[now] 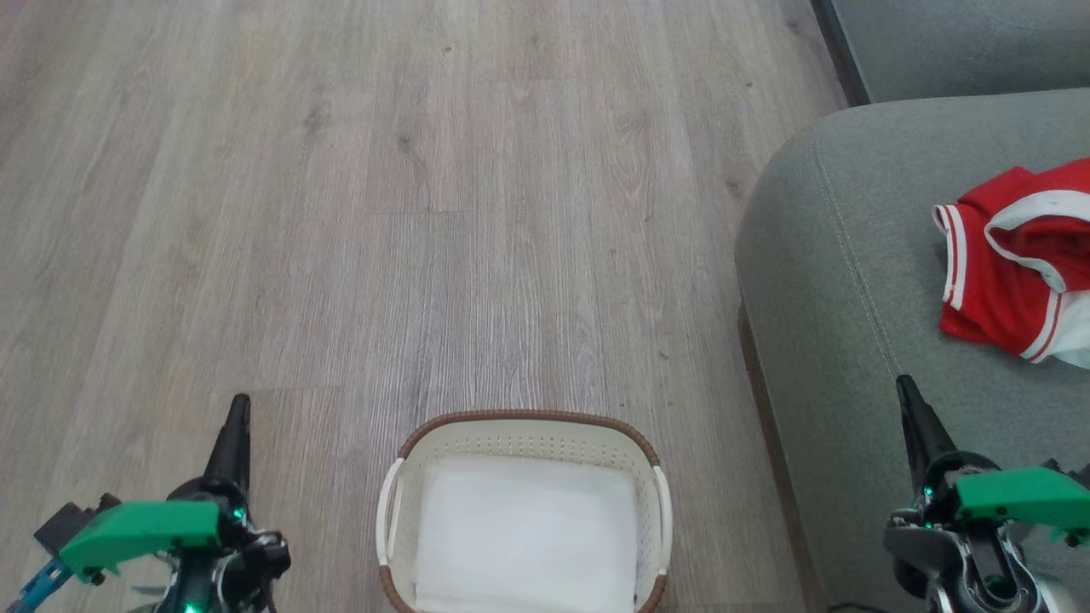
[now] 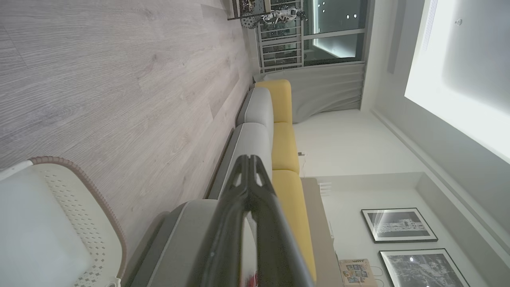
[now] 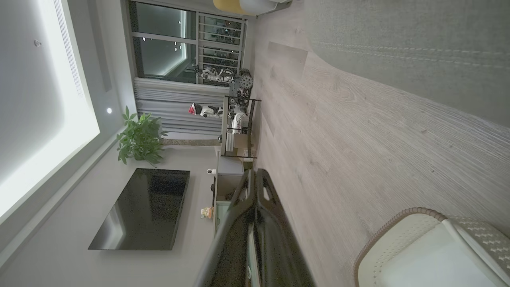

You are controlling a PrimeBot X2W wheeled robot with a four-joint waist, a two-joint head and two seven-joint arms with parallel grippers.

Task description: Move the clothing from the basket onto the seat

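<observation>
So in the head view the red-and-white clothing (image 1: 1013,255) is seen crumpled on the grey-green seat (image 1: 834,281), off to the right of the basket (image 1: 524,419), where just a white liner (image 1: 524,528) is found. Yellow back cushions (image 2: 285,147) and framed pictures (image 2: 398,225) get picked up from the left wrist view, a TV (image 3: 143,209) and a potted plant (image 3: 139,137) from the right wrist one. The left gripper (image 1: 238,409) is seen over the wood floor (image 1: 426,213), jaws pressed together, nothing gripped. Same deal with the right gripper (image 1: 907,392): jaws closed up, nothing held, seen against the seat's near edge.
</observation>
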